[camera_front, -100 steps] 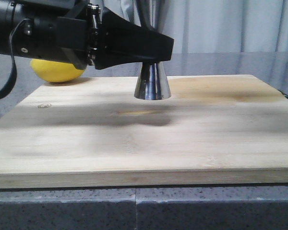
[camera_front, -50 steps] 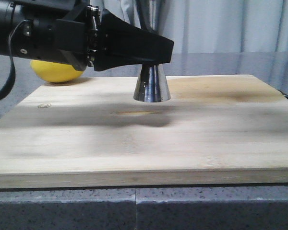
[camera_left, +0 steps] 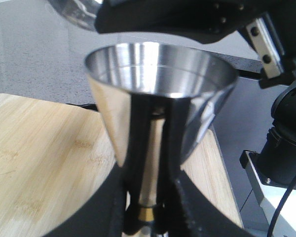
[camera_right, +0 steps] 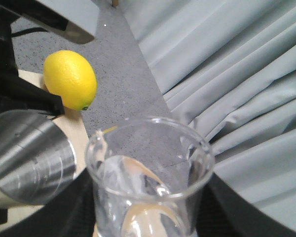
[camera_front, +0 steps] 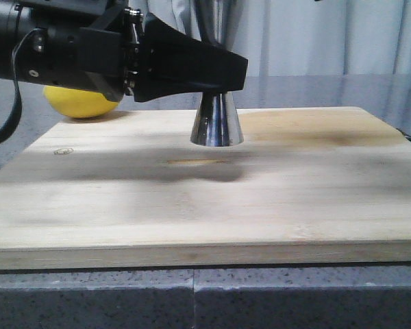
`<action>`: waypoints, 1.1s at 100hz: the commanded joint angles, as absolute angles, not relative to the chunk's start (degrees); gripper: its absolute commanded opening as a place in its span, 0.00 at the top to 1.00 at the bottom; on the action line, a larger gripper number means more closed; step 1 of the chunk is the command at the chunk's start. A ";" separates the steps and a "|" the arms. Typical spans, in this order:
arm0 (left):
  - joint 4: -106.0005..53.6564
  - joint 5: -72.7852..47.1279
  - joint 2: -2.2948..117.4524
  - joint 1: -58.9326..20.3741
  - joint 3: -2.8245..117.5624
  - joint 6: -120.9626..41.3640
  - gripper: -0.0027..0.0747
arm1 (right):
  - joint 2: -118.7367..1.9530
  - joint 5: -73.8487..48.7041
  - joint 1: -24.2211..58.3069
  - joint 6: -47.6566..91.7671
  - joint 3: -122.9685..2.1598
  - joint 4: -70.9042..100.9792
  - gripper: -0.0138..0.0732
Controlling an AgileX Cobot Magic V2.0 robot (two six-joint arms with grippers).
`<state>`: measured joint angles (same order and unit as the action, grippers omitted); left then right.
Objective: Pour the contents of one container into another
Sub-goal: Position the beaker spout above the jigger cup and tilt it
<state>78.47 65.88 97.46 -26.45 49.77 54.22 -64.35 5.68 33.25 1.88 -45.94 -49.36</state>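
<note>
Front view first: the left pincer (camera_front: pixel 222 68) comes in sideways from the left, and its black fingers are clamped around the narrow waist of the steel jigger (camera_front: pixel 217 122). The jigger stands upright, and its flared bottom cone is held in the air above the wooden cutting board (camera_front: pixel 205 199), toward the far edge, near the middle. The upper cone shows above the fingers, cut off by the picture's top edge. A lemon (camera_front: pixel 80 101) sits behind the arm, at the board's far-left corner. The board lies on a grey speckled desk (camera_front: pixel 294 298), with a pale curtain (camera_front: pixel 329 38) behind.

Left wrist view: you look right along the fingers (camera_left: pixel 133 197), which are closed on either side of the jigger's (camera_left: pixel 158 94) waist, the gold band (camera_left: pixel 147 214) showing between them. The top cup is wide open and shiny inside; can't tell if anything's in it. A second black arm hangs over the cup.

Right wrist view: the clear glass beaker (camera_right: pixel 148 182) fills the lower middle, with dark fingers (camera_right: pixel 229 212) pressed against both sides, so the right pincer (camera_right: pixel 148 217) is shut onto it. Its spout faces the jigger (camera_right: pixel 32 158), which sits just beside it. Some liquid seems to be in the glass, though the amount is hard to judge. The lemon (camera_right: pixel 70 79) lies beyond.
</note>
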 commanded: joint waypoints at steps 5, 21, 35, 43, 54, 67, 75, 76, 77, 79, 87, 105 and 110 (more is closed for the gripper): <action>76.77 70.35 94.73 -26.40 51.44 54.90 0.99 | -63.45 9.81 33.52 2.13 -48.18 -51.13 0.62; 76.77 70.43 94.73 -26.40 51.44 54.90 0.99 | -63.45 10.26 33.52 2.13 -48.18 -52.63 0.62; 76.77 70.43 94.73 -26.40 51.44 54.90 0.99 | -63.45 10.64 33.52 2.13 -48.18 -54.40 0.62; 76.77 70.43 94.73 -26.40 51.44 54.90 0.99 | -63.45 10.64 33.52 2.13 -48.18 -55.57 0.62; 76.77 70.43 94.73 -26.40 51.44 54.90 0.99 | -63.45 10.64 33.52 2.13 -48.18 -56.41 0.62; 76.77 70.43 94.73 -26.40 51.44 54.90 0.99 | -63.45 10.75 33.52 2.13 -48.18 -58.63 0.62; 76.77 70.43 94.73 -26.40 51.44 54.90 0.99 | -63.45 10.75 33.52 2.13 -48.18 -59.49 0.62; 76.77 70.43 94.73 -26.40 51.44 54.90 0.99 | -63.45 10.75 33.52 2.13 -48.18 -59.51 0.62; 76.77 70.43 94.73 -26.40 51.44 54.90 0.99 | -63.45 10.75 33.52 2.13 -48.18 -59.68 0.62; 76.77 70.43 94.73 -26.40 51.44 54.90 0.99 | -63.45 10.75 33.52 2.13 -48.18 -59.98 0.62; 76.77 70.43 94.73 -26.40 51.44 54.90 0.99 | -63.45 10.75 33.52 2.13 -48.18 -61.11 0.62; 76.77 70.43 94.73 -26.40 51.44 54.99 0.99 | -63.45 10.75 33.52 2.13 -48.18 -62.93 0.62; 76.77 70.43 94.73 -26.40 51.44 54.99 0.99 | -63.45 10.75 33.52 2.13 -48.18 -63.43 0.62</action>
